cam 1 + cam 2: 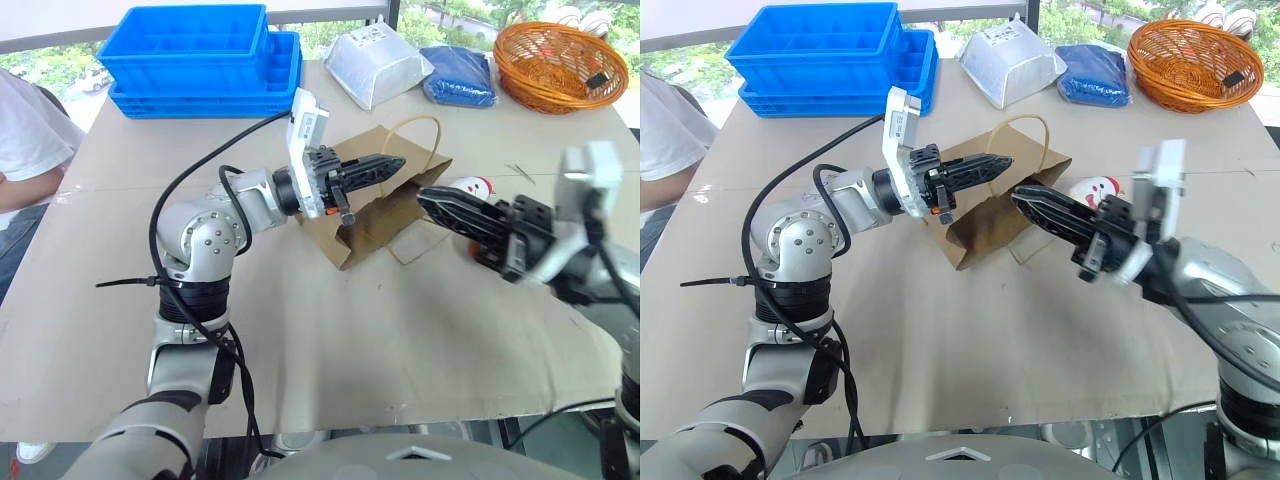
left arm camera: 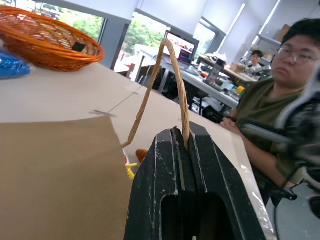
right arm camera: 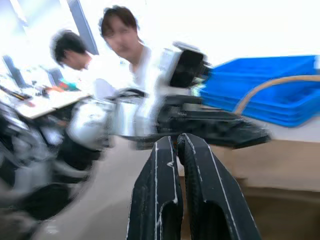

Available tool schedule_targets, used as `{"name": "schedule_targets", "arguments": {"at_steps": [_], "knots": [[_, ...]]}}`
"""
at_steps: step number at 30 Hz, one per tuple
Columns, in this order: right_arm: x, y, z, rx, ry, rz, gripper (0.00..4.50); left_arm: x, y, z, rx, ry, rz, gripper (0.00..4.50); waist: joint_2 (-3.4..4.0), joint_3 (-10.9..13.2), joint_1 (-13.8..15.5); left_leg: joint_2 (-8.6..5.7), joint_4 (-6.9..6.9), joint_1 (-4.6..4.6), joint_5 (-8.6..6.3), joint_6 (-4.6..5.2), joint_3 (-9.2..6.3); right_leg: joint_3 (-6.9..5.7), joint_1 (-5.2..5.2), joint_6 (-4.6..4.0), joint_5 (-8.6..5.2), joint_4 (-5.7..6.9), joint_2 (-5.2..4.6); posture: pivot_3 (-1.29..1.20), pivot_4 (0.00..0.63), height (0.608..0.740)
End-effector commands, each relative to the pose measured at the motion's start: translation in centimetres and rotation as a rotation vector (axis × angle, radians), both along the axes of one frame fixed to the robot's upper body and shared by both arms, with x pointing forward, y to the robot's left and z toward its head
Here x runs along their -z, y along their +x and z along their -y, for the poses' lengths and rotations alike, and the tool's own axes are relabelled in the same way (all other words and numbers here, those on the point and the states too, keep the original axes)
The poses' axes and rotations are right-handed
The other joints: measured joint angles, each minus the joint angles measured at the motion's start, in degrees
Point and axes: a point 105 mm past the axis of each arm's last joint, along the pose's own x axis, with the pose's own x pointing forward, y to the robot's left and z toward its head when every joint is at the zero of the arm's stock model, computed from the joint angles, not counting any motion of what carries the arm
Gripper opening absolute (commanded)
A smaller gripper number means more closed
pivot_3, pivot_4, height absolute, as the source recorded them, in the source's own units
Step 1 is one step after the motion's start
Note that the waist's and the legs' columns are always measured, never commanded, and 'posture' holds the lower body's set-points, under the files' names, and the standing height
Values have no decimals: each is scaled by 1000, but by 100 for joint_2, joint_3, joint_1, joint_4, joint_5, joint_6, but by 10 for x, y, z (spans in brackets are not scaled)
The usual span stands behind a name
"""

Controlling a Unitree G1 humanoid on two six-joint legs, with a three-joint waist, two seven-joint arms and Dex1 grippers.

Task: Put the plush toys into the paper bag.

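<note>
The paper bag (image 1: 385, 215) lies on its side near the middle of the surface (image 1: 400, 340), its mouth turned toward the right edge. One twisted-cord handle (image 2: 175, 90) is pinched in the left claw (image 1: 385, 166), which is fully closed on it and holds it up above the bag. The right claw (image 1: 450, 212) is closed with nothing between its fingers and hovers just at the bag's mouth. The white chicken toy (image 1: 1100, 190) rests on the surface just beyond the right claw, toward the far right corner, close to the mouth but outside it. The bear toy cannot be identified with certainty.

Several risks are judged from here. The thin cord may slip from the left claw, so that the mouth collapses. If the handle is pulled too hard, the light bag may be dragged away from the toy. The closed right claw may push the chicken aside instead of grasping it.

No brand, label or readable writing is seen on the bag or the toy.
</note>
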Motion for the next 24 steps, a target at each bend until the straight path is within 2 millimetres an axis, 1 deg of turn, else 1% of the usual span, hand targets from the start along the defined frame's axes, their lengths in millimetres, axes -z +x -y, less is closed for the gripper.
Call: {"name": "schedule_targets", "arguments": {"at_steps": [1,2,6,9,11,15,18,21,22,24], "knots": [[30,24,-11,84,-120,3,70,-13,-5,0,7,-27,47,0,0,0,11,-1,0,-2,1,-2,0,0,-1,0,0,-1,0,0,150,740],[41,29,-15,86,-150,-4,70,-15,-5,0,5,-38,45,0,0,0,18,-2,0,-4,13,-23,0,0,-2,0,0,-2,-1,0,150,740],[73,44,-26,89,-251,0,70,-19,-4,0,-3,-64,38,0,0,0,24,-4,0,-24,14,-24,-2,0,-17,1,1,-6,-12,0,150,740],[86,63,-34,125,-319,36,70,-19,-4,-1,-7,-68,31,0,0,0,14,-7,-1,-25,14,-25,3,3,-22,4,3,-6,-15,0,150,740],[91,77,-43,146,-352,69,70,-18,-4,-2,-8,-74,20,0,-1,0,-11,-6,-1,-21,14,-26,5,5,-23,4,4,-2,-12,0,150,740],[111,90,-64,121,-444,125,70,-15,-5,-1,-15,-96,-11,0,-1,0,-8,-2,-4,-16,17,-31,3,6,-24,3,4,4,-7,0,150,740],[135,90,-76,60,-534,155,70,-14,-5,-2,-33,-117,-29,0,-1,0,0,-5,-7,-23,17,-31,0,6,-29,3,4,7,-14,0,150,740],[156,84,-78,1,-588,149,70,-16,-1,-8,-76,-150,-35,0,-4,-2,-2,-8,-7,-27,17,-31,5,11,-35,3,5,6,-22,0,150,740],[163,81,-76,-21,-607,142,70,-20,1,-12,-98,-168,-27,0,-5,-3,-4,-8,-7,-26,17,-32,4,10,-34,4,5,6,-23,0,150,740],[173,73,-69,-54,-638,125,70,-31,8,-29,-170,-221,-18,0,-5,-5,-8,-8,-7,-20,17,-32,5,10,-33,3,5,11,-23,0,150,740]]}}
